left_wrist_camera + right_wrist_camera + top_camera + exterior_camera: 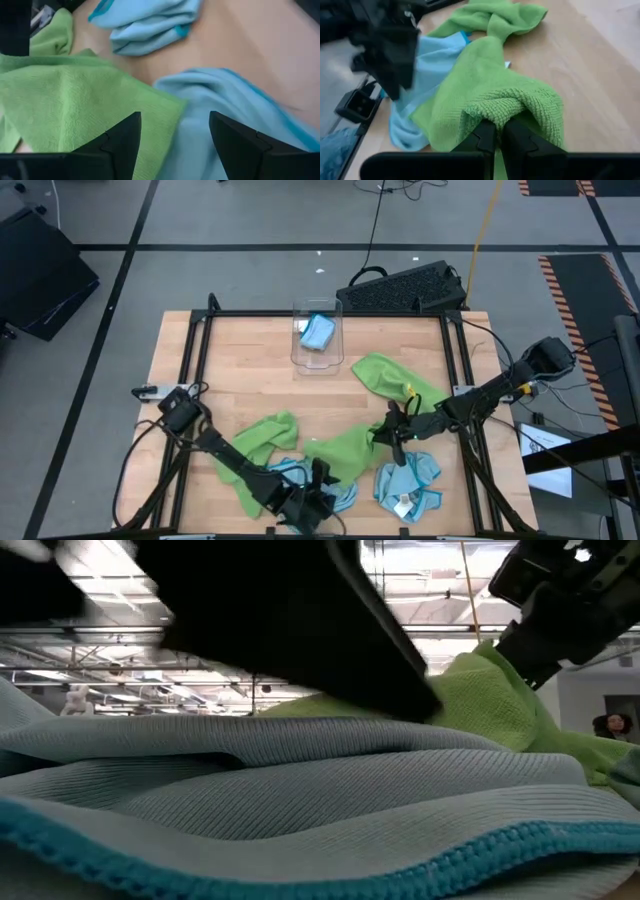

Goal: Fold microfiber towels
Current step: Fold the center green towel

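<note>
Right in front of the low camera lies a light blue towel (300,800) with a darker stitched hem, at the near edge of the table (250,370). Over it hangs the left gripper (318,492), its fingers spread apart and holding nothing; the left arm reaches low from the left side of the table toward the near edge, and between its fingers show this blue towel and the edge of a green towel (65,105). The right arm comes from the right edge, stretched toward the middle, and the right gripper (392,432) is closed on a bunched fold of that middle green towel (345,448), lifting it a little. Another green towel (262,438) lies left of it, a third (392,375) nearer the far right. A second blue towel (408,480) with a white tag lies by the near right corner. One blue towel (318,332) sits inside the clear bin (296,350) at the far edge.
</note>
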### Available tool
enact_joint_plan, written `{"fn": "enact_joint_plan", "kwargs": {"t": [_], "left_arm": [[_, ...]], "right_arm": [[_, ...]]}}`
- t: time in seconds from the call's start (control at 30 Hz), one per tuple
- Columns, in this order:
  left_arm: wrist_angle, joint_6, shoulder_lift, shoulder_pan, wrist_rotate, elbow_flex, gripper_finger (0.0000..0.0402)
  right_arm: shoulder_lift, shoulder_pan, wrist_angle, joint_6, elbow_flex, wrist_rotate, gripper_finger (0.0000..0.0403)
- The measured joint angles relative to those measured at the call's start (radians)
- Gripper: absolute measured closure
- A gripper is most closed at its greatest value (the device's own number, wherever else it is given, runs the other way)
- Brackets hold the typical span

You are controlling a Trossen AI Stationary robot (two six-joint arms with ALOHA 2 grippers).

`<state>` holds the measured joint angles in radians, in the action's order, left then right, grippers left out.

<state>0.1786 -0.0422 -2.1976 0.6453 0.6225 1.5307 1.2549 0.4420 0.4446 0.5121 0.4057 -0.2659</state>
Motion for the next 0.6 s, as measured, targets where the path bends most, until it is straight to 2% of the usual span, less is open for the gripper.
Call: {"fn": "enact_joint_plan", "kwargs": {"t": [0.27, 0.37, 0.6], "left_arm": [[-0.045, 0.01, -0.064, -0.034, 0.017, 0.0, 0.0165], [-0.053, 0.018, -0.068, -0.037, 0.05, 0.001, 0.0165], [-0.075, 0.016, -0.068, -0.044, 0.057, 0.001, 0.0165]], "right_arm": [[0.0, -0.036, -0.003, 0.003, 0.0, 0.005, 0.0387], [0.0, -0.037, -0.006, 0.002, 0.0, 0.005, 0.0387], [0.0, -0.037, -0.002, 0.003, 0.0, 0.005, 0.0387]]}}
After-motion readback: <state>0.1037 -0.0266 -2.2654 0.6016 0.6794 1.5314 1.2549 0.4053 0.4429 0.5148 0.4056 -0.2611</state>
